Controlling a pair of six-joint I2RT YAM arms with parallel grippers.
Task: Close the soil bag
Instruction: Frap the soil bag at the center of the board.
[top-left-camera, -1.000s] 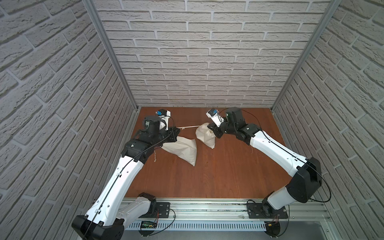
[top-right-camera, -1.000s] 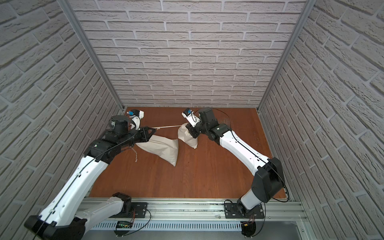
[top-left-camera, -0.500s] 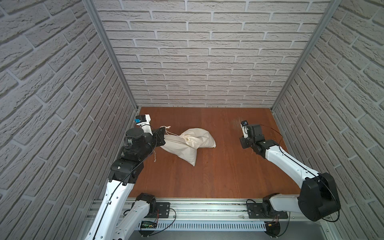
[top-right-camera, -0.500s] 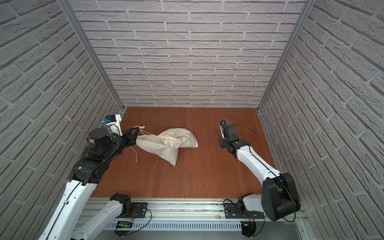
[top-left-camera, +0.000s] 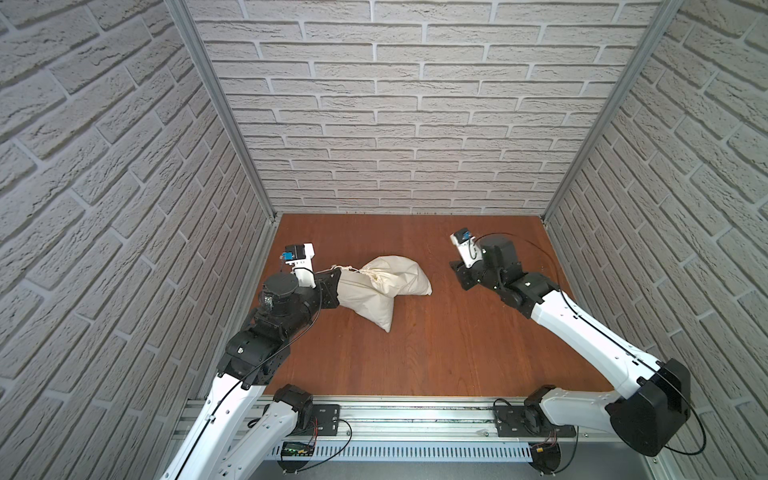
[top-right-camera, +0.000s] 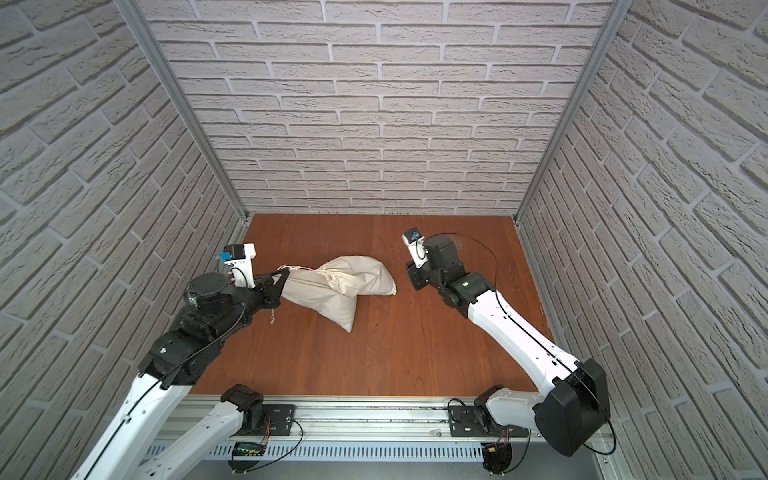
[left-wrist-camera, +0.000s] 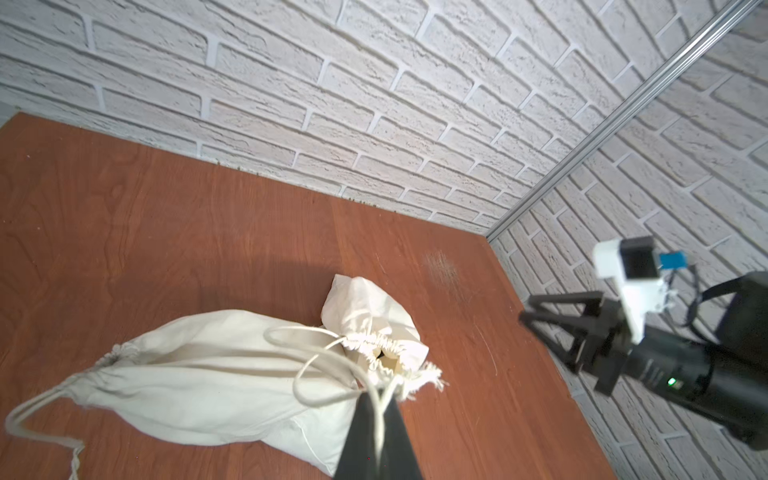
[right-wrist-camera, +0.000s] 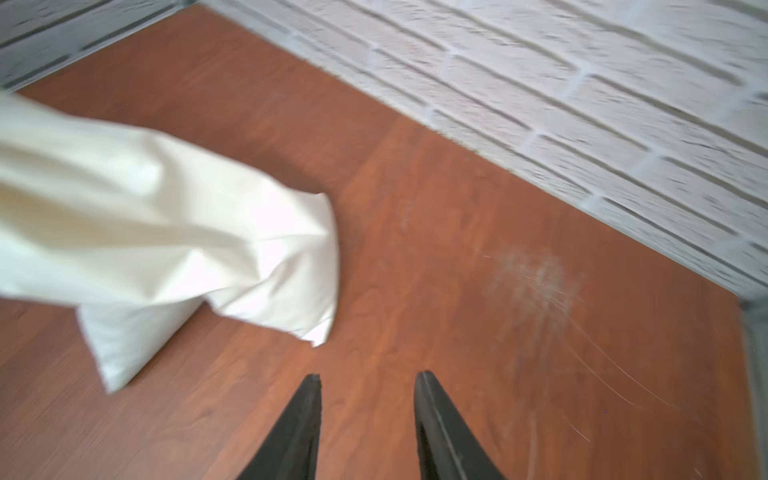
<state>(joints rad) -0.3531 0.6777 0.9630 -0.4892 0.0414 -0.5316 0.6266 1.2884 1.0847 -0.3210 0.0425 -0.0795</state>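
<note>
The soil bag (top-left-camera: 384, 286) (top-right-camera: 343, 286) is a cream cloth sack lying on its side on the wooden floor. Its gathered mouth (left-wrist-camera: 384, 353) still shows a small hole. My left gripper (left-wrist-camera: 380, 395) (top-left-camera: 334, 272) (top-right-camera: 284, 272) is shut on the drawstring cord (left-wrist-camera: 316, 345) some way from the mouth. My right gripper (right-wrist-camera: 368, 376) (top-left-camera: 459, 272) (top-right-camera: 413, 278) (left-wrist-camera: 528, 309) stands open and empty, a little to the right of the bag's bottom corner (right-wrist-camera: 320, 332), not touching it.
Brick-pattern walls close in the floor (top-left-camera: 415, 357) on three sides. A loose cord end (top-right-camera: 272, 318) trails beside the left arm. A pale scuff (right-wrist-camera: 536, 278) marks the floor near the back right corner. A metal rail (top-left-camera: 415, 415) runs along the front.
The cord stretched taut between both grippers a second ago is no longer in the right one, which swung right and opened. The bag flopped flat. The left gripper pulled back left with the cord.
</note>
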